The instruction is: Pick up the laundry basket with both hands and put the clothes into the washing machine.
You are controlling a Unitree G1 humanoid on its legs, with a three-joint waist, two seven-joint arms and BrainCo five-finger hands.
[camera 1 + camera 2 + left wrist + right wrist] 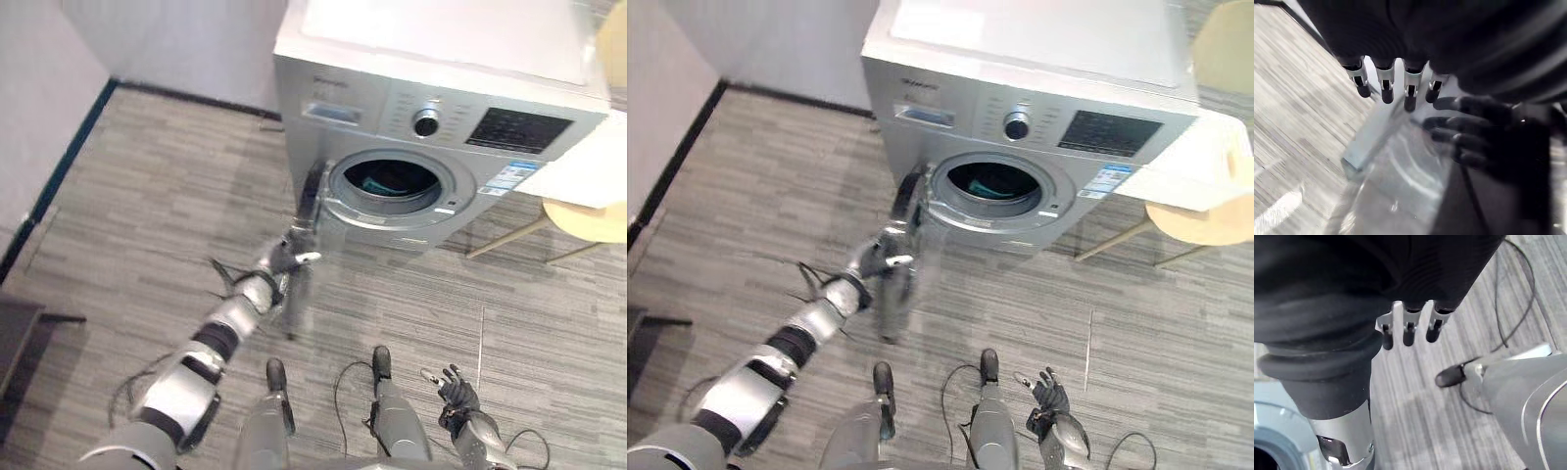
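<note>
Two hands, nearest first: right hand (457,390) hangs low, well short of the washing machine (392,103), nothing in it
Right fingers: straight and a little apart, held over the grey striped floor (147,206)
Left hand: out in front on a long reach, left hand (282,258) up at the outer edge of the machine's door (313,211)
Left fingers: straight in a row, tips pointing at the door's rim and glass; whether they press on it, I cannot tell, and they're not curled round anything
Door: swung wide open to the machine's left side, glass bowl (1400,171) showing close up in the left wrist view
Clothes: and there they are, a teal bundle of clothes (377,182) lying inside the drum, seen through the round opening
Front panel: round dial (425,122) above the opening, dark display just to its right
Beside the machine: pale wooden seat (593,221) on thin legs, close by the machine's right side
Beyond: light wall (186,39) with a dark skirting strip behind the machine
</note>
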